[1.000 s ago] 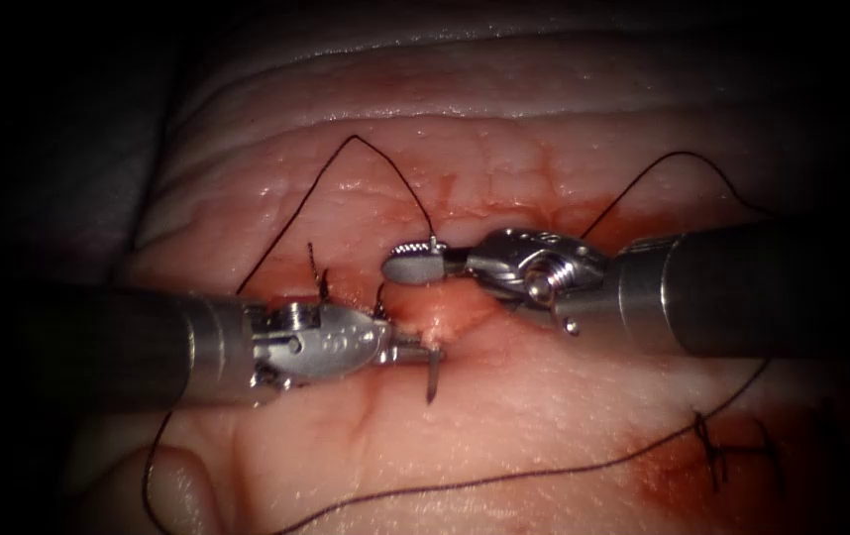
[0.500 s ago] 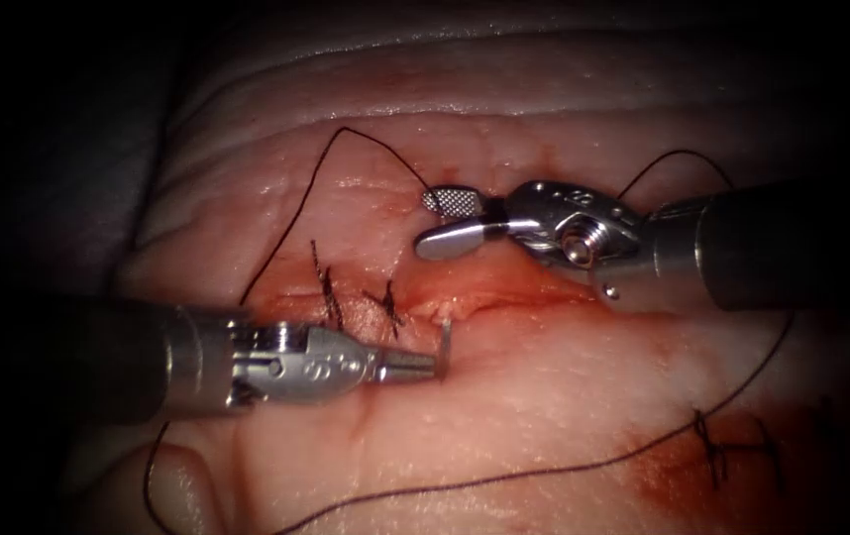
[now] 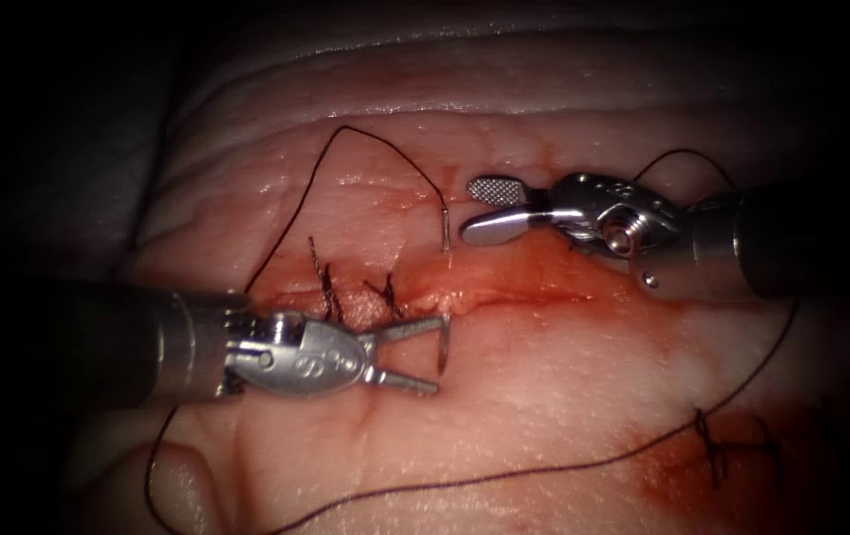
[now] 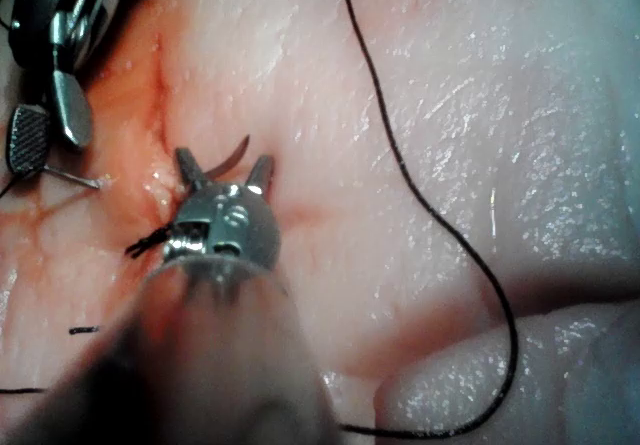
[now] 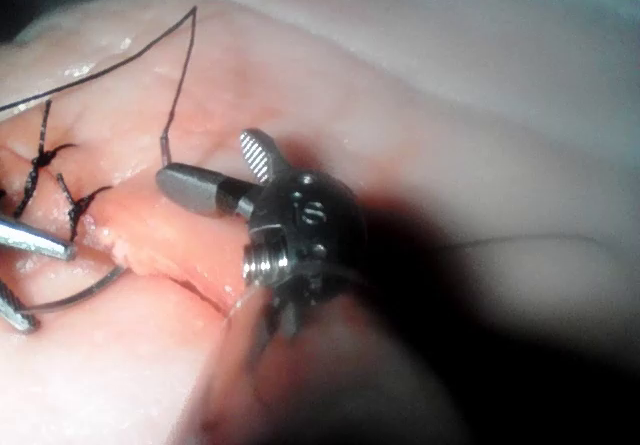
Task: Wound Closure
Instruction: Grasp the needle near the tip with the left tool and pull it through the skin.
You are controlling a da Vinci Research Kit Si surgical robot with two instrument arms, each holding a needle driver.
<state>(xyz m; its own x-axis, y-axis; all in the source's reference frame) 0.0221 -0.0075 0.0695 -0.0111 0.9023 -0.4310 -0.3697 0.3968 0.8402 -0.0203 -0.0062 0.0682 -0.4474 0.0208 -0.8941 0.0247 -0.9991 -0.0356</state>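
The curved needle (image 3: 443, 342) lies through the tissue (image 3: 544, 396) across the cut (image 3: 504, 294). Its tip stands out of the near edge, and its tail (image 3: 444, 226) with the thread (image 3: 366, 139) stands out of the far edge. My left tool (image 3: 439, 355) comes in from the left; its jaws are open on either side of the tip and hold nothing. My right tool (image 3: 479, 210) hangs open just right of the tail, empty. The left wrist view has the left tool (image 4: 224, 165) spread around the needle (image 4: 235, 155). The right wrist view has the right tool (image 5: 207, 159) open above the cut.
Two knotted stitches (image 3: 326, 282) (image 3: 385, 297) close the cut's left part, and another stitch (image 3: 717, 446) sits at the lower right. The thread loops long across the near tissue (image 3: 504, 476). Red fluid (image 3: 584, 282) lines the cut under the right tool.
The left tool, shut on the needle's tip before, has opened and let it go. The right tool opened, lifted off the tissue edge and drew back to the right, baring the needle's tail.
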